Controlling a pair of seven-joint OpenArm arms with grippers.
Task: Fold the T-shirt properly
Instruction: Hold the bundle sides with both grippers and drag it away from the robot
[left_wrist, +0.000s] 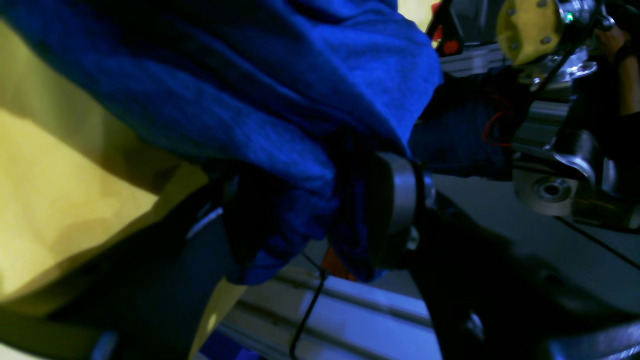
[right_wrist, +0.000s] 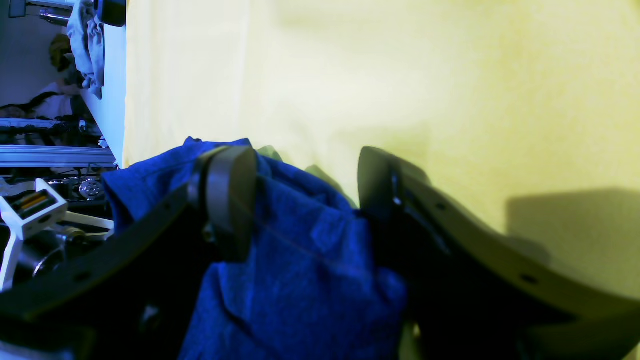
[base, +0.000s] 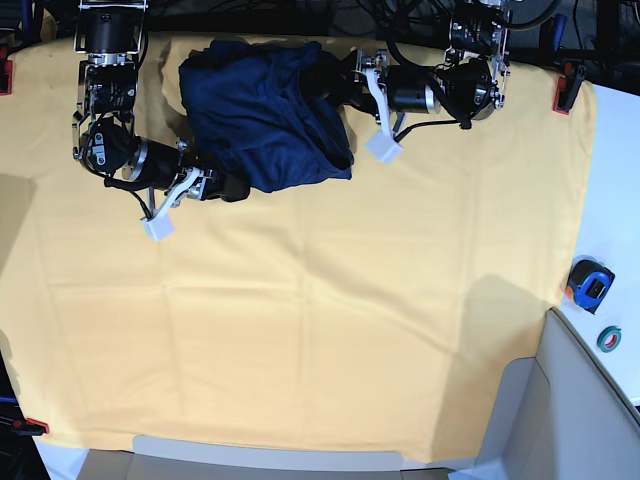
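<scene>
The T-shirt (base: 262, 112) is held up in a rumpled bunch between the two pincers, above the far side of the surface, left of centre, over the yellow cloth (base: 320, 320) that covers nearly the whole top. It is dark navy, with no print to be seen, and its folds are loose and uneven.

The right pincer (base: 228, 186) comes in from the left of the base view and meets the near-left edge of the shirt. In the right wrist view its two dark fingers (right_wrist: 227, 200) stand apart with a thick wad of blue fabric (right_wrist: 300, 260) filling the gap between them; the cloth touches both fingers, so the pincer is gripping the T-shirt by a wide bundle rather than pinched tight.

The left pincer (base: 340, 85) reaches in from the right of the base view to the far-right edge of the shirt. In the left wrist view the blue fabric (left_wrist: 240, 100) drapes over and around the pincer (left_wrist: 320, 210), hanging down past one grey finger pad (left_wrist: 400, 195). The other finger is dark and in shadow, but this pincer stands part open, with a bundle of the shirt between its fingers; whether it is clamped on that bundle cannot be told.

Off the cloth at the near right, a tape measure (base: 589, 284) and a small roll of tape (base: 610, 339) rest on the white edge.
</scene>
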